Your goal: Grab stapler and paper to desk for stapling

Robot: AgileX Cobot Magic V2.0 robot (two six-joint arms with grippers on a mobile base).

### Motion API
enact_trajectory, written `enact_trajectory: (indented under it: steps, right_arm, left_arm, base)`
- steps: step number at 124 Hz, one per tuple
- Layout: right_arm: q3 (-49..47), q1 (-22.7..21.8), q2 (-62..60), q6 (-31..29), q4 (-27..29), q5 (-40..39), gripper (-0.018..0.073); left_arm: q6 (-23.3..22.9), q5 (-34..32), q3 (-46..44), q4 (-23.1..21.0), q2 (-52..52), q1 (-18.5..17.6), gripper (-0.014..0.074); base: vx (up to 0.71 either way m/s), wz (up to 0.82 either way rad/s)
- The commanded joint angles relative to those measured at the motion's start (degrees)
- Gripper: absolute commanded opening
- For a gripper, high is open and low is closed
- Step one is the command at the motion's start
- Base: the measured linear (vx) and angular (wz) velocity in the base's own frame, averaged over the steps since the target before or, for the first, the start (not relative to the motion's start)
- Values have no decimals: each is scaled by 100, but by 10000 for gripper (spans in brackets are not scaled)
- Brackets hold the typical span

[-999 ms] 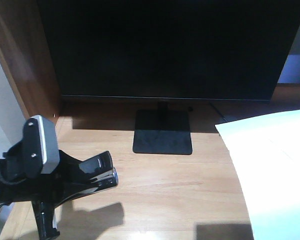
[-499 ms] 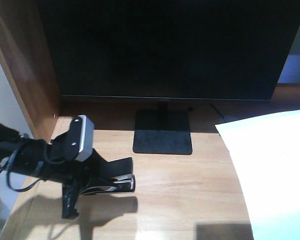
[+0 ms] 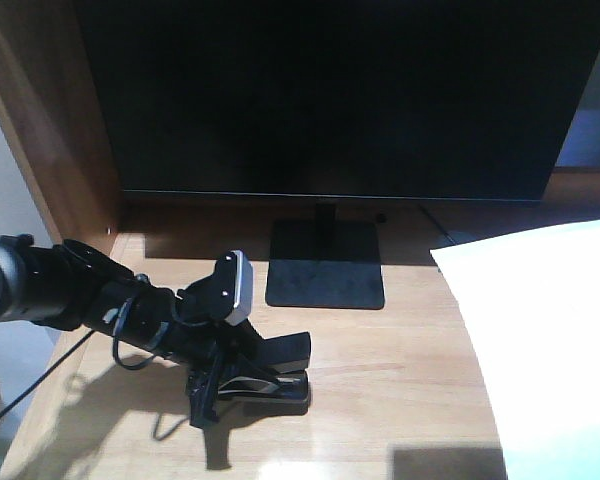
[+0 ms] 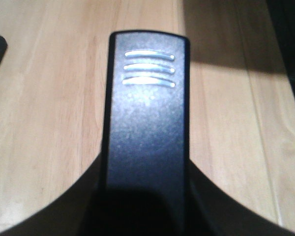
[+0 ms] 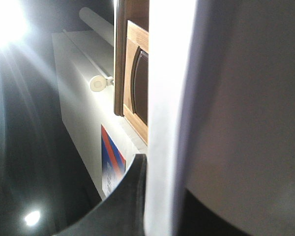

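The stapler [image 3: 276, 368] is small and glossy black. Its top arm is lifted slightly off its base, and a thin metal glint shows between them. Through the left wrist camera I look straight down its speckled top, with three raised ridges near the front end. My left end effector [image 3: 230, 378] is clamped on its rear, holding it low over the light wooden bench [image 3: 400, 370], in front of the monitor base [image 3: 325, 265] and a little to its left. I cannot tell whether it touches the wood.

The paper [image 3: 550, 350] is a plain white sheet hanging above the bench's right side, where it throws a shadow. In the right wrist camera it runs edge-on through my right end effector [image 5: 160, 211], which is pinched on it.
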Motion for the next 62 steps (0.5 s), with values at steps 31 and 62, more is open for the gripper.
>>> enact_trajectory:
  steps: [31, 62]
  right_arm:
    - [-140, -45, 88, -13, 62, -205, -6]
    - [-140, -45, 88, -13, 62, -205, -6]
  left_arm:
    - [114, 60, -187, -386, 265, -125, -6]
    - [114, 93, -187, -364, 285, -132, 27]
  base:
    - [0, 0]
    - [0, 0]
